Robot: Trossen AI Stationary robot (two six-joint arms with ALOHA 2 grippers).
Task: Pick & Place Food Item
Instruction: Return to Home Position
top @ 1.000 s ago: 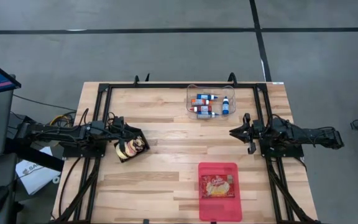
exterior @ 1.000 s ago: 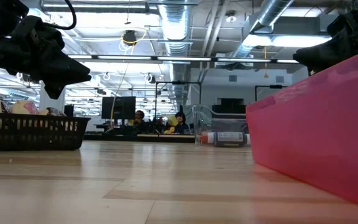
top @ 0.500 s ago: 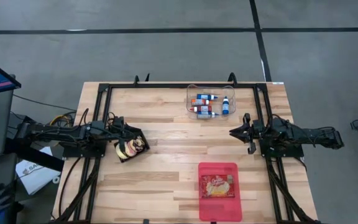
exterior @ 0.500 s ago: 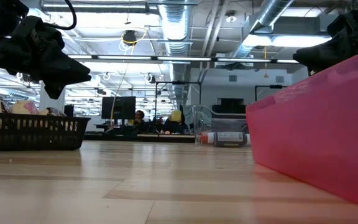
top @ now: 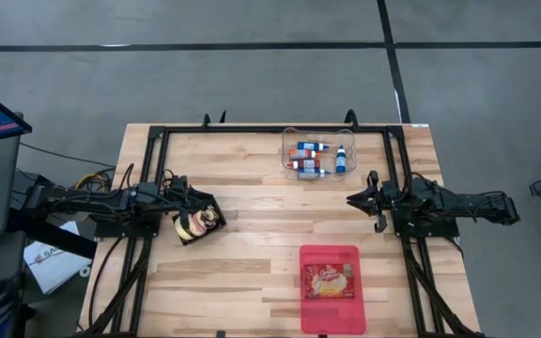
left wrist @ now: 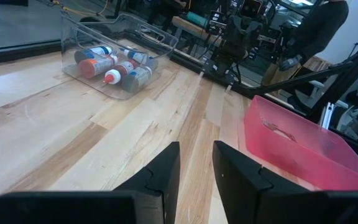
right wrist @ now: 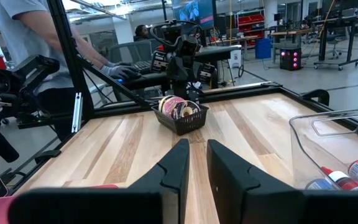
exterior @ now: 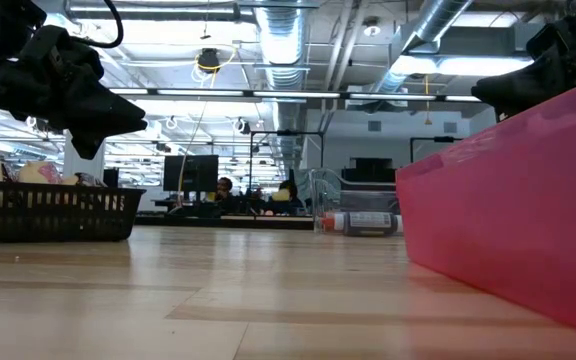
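Note:
A black mesh basket [top: 198, 223] with round food items stands on the left half of the table. My left gripper [top: 184, 195] hovers just beside and above the basket [exterior: 48, 210], open by a narrow gap [left wrist: 196, 155] and holding nothing. A red tray [top: 332, 300] near the front edge holds a red food packet [top: 330, 281]. My right gripper [top: 350, 199] hangs level over the table's right half, also narrowly open [right wrist: 197, 152] and holding nothing. It points across at the basket [right wrist: 180, 115].
A clear bin [top: 317, 155] with several small bottles sits at the table's far middle. A black frame [top: 252, 130] runs around the tabletop. A person stands beyond the table's left side [right wrist: 23, 37], with a gloved hand [right wrist: 120, 71] near the left arm's base.
Both arms have kept still. A person's gloved hand has come into the high view beside the table's near left corner.

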